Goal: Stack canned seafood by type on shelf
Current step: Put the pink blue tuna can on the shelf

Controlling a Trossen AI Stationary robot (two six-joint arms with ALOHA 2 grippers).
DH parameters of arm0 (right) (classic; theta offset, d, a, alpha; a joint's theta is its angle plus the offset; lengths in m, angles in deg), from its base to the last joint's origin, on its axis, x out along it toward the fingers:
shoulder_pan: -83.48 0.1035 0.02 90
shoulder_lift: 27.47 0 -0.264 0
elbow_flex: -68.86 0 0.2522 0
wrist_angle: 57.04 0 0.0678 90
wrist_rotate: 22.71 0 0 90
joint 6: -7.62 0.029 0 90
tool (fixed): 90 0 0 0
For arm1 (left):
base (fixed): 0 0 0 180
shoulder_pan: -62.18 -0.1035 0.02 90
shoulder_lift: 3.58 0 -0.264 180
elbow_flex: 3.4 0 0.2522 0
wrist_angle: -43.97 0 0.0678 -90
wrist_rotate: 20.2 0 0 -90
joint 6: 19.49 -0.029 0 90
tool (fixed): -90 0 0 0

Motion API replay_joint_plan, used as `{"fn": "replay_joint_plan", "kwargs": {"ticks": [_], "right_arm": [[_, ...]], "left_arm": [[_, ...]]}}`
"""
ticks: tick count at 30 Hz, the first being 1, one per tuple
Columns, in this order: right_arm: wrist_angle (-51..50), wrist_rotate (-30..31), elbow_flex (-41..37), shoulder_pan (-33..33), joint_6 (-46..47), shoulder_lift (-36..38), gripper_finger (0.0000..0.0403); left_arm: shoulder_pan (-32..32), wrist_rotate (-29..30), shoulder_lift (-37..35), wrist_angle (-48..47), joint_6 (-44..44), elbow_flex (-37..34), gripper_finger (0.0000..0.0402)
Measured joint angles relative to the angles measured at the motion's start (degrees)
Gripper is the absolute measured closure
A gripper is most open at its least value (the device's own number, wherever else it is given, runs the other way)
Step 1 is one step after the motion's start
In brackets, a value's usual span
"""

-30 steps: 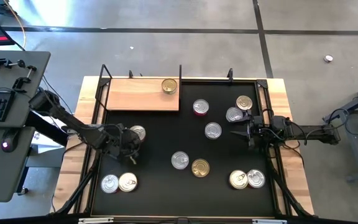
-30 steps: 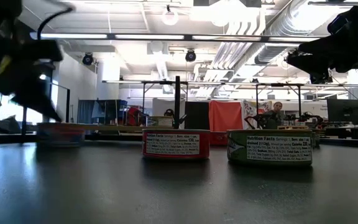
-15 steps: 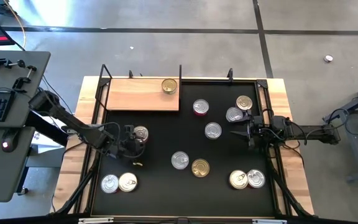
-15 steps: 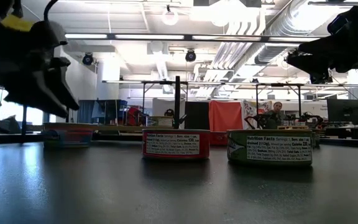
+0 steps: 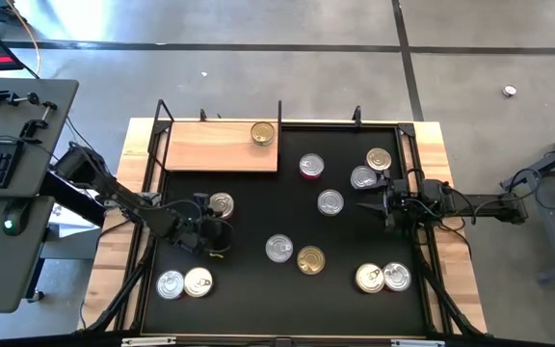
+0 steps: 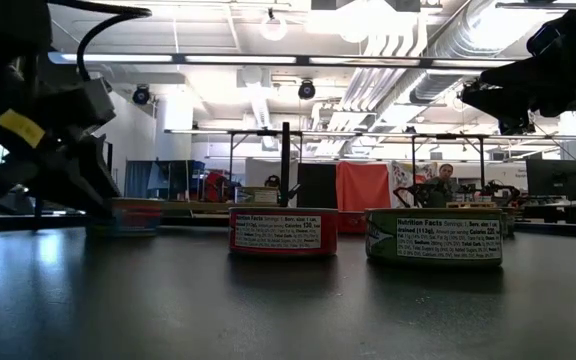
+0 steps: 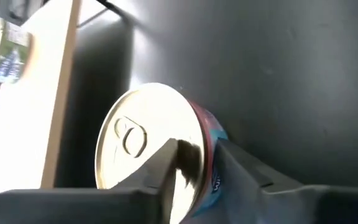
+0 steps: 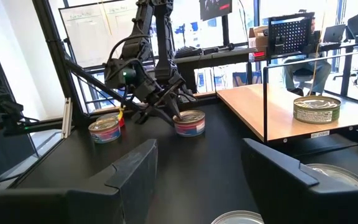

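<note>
Left gripper [image 5: 212, 224] has slid in on the blue-sided can [image 5: 222, 203] near the mat's left side, fingers straddling its rim, closing but not clearly clamped. Can has nudged right, not lifted. Shelf [image 5: 222, 146] holds one can [image 5: 262, 133]. Right gripper [image 5: 372, 205] idles open.

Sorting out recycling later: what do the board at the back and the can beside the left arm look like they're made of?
The shelf looks like unfinished light wood: matte tan with faint grain. The can looks like metal: a pale, smooth lid with a pull tab, and a red and blue printed band round its side.
</note>
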Motion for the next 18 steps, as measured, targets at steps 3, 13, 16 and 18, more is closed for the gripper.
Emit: {"fn": "replay_joint_plan", "kwargs": {"ticks": [3,13,16,18], "right_arm": [[-0.02,0.01,0.0,0.02,0.02,0.0,0.0179],[0.0,0.02,0.01,0.0,0.0,0.0,0.0179],[-0.02,0.0,0.0,0.0,0.02,0.0,0.0179],[-0.01,0.0,0.0,0.0,0.02,0.0,0.0179]], "left_arm": [[0.0,1.85,1.11,1.72,0.22,0.0,0.0367],[0.39,0.55,1.39,-0.72,-1.58,5.28,0.0401],[0.78,-1.08,1.44,-5.18,-1.56,8.55,0.0401],[1.0,-1.04,1.48,-7.44,-1.56,10.21,0.0401]]}}
